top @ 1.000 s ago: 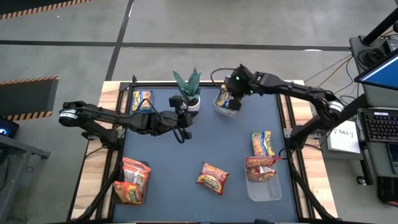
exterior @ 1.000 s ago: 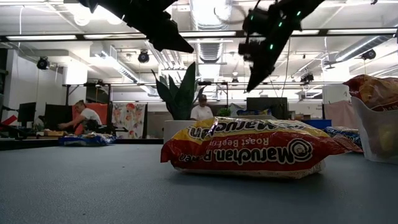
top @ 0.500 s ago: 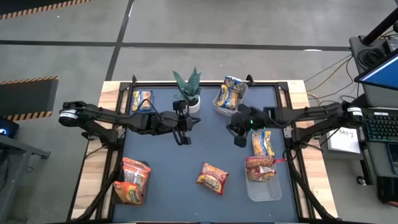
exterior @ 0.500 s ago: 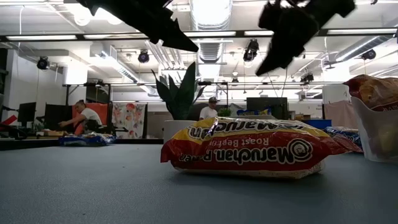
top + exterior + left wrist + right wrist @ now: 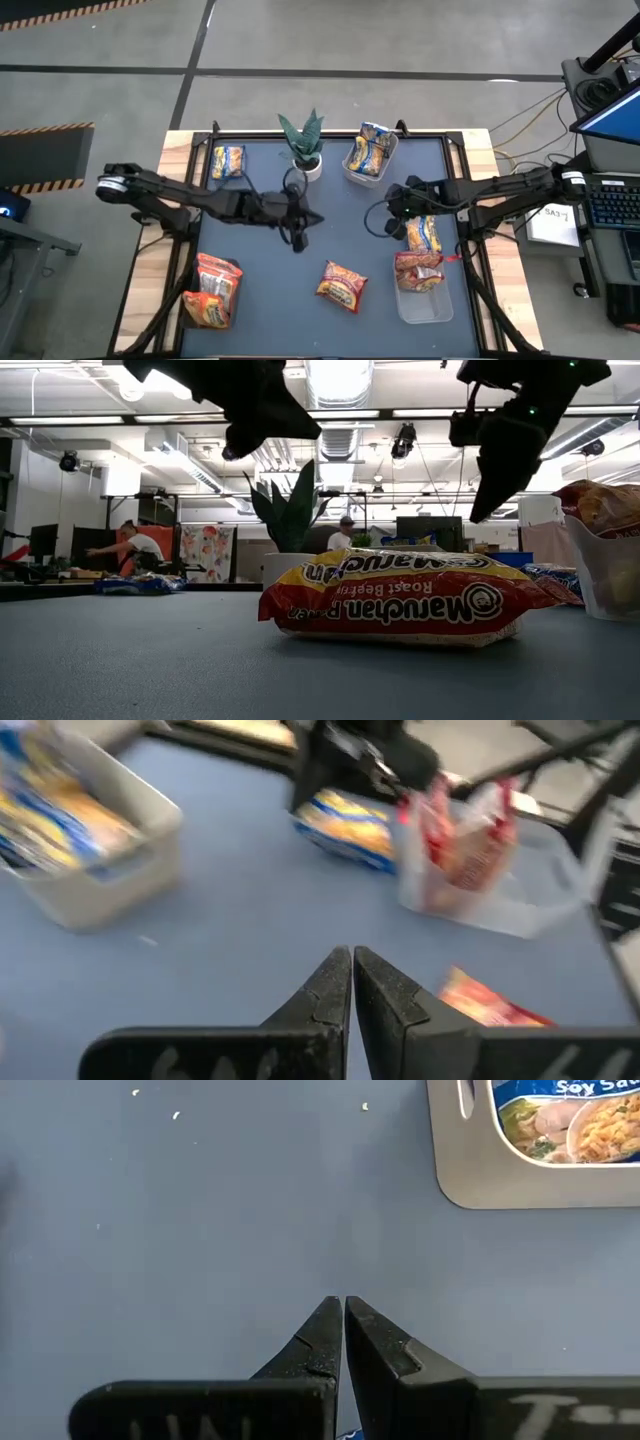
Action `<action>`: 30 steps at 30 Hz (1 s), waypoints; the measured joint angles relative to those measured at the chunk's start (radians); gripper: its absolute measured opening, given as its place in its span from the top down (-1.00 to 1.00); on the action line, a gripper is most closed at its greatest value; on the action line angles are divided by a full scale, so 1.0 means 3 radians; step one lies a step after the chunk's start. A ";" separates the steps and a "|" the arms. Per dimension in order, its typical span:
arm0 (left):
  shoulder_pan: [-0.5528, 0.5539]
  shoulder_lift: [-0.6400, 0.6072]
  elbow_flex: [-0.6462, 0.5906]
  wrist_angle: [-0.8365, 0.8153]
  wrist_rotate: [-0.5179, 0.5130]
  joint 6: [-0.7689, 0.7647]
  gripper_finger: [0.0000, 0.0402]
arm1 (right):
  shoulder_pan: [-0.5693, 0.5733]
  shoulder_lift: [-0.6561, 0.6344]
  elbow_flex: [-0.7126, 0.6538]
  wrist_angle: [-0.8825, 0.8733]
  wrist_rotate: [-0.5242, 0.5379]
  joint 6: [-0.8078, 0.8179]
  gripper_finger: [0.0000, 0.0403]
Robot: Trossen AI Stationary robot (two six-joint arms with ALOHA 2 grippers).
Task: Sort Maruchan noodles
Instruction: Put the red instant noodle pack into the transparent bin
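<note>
Both grippers are shut, hold nothing and hang above the table. My left gripper (image 5: 312,218) (image 5: 352,958) is over the table's middle. My right gripper (image 5: 392,222) (image 5: 343,1304) hovers just left of a yellow-and-blue noodle packet (image 5: 423,232) lying flat. An orange-red packet (image 5: 342,285) (image 5: 400,600) lies flat near the front. A red packet (image 5: 420,270) stands in the clear bin (image 5: 428,305) at the near right. Another yellow-and-blue packet (image 5: 368,153) (image 5: 560,1115) lies in the far bin (image 5: 350,172). One more (image 5: 228,160) sits at the far left, and orange-red ones (image 5: 212,290) are at the near left.
A small potted plant (image 5: 303,145) stands at the far edge, between the far-left packet and the far bin. Bare blue table (image 5: 350,225) lies between the two grippers. In the low view, people sit at desks in the room behind the table.
My right gripper has left the far bin, where the yellow-and-blue packet stays, and has swung toward the table's near and right side, ending beside the flat yellow-and-blue packet. My left gripper has shifted a little toward the near edge.
</note>
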 joint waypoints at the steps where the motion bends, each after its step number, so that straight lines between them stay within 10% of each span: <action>1: -0.0076 0.0043 0.0000 0.0003 0.0003 -0.0075 1.00 | 0.0002 0.0002 0.0002 0.0000 -0.0005 -0.0017 0.96; 16: -0.0934 0.0762 -0.0003 0.0682 -0.0023 -0.0487 1.00 | 0.0189 -0.0079 -0.0012 0.0924 0.0070 -0.1244 0.96; 22: -0.0945 0.0850 -0.0003 0.0664 -0.0028 -0.0921 0.99 | 0.0189 -0.0376 -0.0020 0.1097 -0.0415 -0.1895 0.96; 30: -0.1013 0.0857 -0.0003 0.0678 -0.0453 -0.1086 0.65 | 0.0196 -0.1028 -0.0255 0.1092 -0.0634 -0.2014 0.96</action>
